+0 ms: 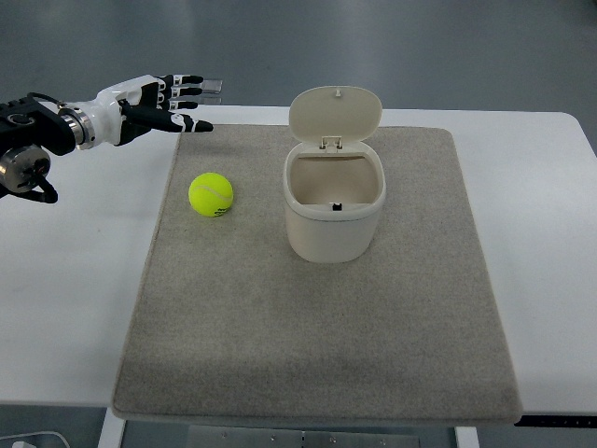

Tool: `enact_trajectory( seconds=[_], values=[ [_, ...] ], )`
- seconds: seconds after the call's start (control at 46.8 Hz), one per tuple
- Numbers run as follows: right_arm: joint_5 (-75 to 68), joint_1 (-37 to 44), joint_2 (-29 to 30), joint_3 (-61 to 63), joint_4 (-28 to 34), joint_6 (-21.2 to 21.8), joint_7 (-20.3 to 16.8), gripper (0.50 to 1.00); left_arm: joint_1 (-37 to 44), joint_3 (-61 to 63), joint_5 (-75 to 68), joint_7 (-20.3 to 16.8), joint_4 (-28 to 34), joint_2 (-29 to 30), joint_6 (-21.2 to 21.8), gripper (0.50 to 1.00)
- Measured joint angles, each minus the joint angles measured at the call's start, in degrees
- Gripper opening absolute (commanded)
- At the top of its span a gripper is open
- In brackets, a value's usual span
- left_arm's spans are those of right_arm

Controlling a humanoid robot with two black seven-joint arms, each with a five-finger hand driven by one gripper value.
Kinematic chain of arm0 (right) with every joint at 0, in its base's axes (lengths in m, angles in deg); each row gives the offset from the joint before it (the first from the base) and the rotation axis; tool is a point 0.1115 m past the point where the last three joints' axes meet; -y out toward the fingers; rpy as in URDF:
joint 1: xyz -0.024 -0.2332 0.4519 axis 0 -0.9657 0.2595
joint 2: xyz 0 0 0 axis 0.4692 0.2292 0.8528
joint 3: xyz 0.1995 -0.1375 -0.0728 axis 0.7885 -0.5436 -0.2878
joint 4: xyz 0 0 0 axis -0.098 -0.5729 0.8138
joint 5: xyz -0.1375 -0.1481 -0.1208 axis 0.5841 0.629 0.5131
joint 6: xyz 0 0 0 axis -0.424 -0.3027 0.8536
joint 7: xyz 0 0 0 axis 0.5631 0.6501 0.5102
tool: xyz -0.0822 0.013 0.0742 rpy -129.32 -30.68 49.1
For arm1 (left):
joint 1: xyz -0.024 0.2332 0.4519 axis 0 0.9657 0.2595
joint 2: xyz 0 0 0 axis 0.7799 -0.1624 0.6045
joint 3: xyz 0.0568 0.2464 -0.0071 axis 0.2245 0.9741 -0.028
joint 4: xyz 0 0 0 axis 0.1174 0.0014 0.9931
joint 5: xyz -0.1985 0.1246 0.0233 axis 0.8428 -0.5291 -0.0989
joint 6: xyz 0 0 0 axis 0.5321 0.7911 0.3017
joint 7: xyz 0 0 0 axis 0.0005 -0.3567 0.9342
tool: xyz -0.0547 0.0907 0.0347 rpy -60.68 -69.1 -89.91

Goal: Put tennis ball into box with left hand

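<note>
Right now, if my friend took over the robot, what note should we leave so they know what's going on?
Left hand: open, fingers stretched out, holding nothing, hovering by the far left corner of the mat.
Right hand: not in view.
Tennis ball: lying on the mat, left of the box, not touching it.
Box: upright on the mat, lid flipped up, looks empty inside.
Done: nothing yet.
Left: grab the ball with the left hand and drop it in the box.

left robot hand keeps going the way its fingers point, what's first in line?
Probably the raised lid of the cream plastic bin, if heights match; depth is unclear. The left robot hand points rightward along the grey felt mat's far edge, passing behind the yellow-green tennis ball.
</note>
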Motion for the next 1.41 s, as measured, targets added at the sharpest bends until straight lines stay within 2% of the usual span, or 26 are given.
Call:
enact_trajectory(
  seconds=[0.213,0.384,0.491,0.704,0.982,1.067,1.409],
  values=[
    [0.00,0.00,0.00,0.00,0.00,0.00,0.00,0.938,-3.23,6.33,-0.02,2.44,-2.00,-0.08,3.45,0.984],
    [0.00,-0.01,0.00,0.00,0.00,0.00,0.00,0.938,-4.18,7.70,-0.52,2.53,-4.39,0.07,5.07,0.975],
    [0.00,0.00,0.00,0.00,0.00,0.00,0.00,0.938,-5.57,10.32,-0.81,2.54,-5.42,-0.03,6.92,0.945],
    [0.00,0.00,0.00,0.00,0.00,0.00,0.00,0.938,-7.83,13.12,-2.17,2.47,-6.56,-0.13,8.57,0.945],
    [0.00,0.00,0.00,0.00,0.00,0.00,0.00,0.938,-12.08,18.74,-2.94,2.45,-12.02,0.07,11.83,0.941],
    [0.00,0.00,0.00,0.00,0.00,0.00,0.00,0.938,-12.47,20.24,-2.99,2.45,-12.31,-0.04,12.62,0.921],
    [0.00,0.00,0.00,0.00,0.00,0.00,0.00,0.938,-12.42,23.03,-8.83,2.20,-13.48,-0.10,14.51,0.921]
  ],
)
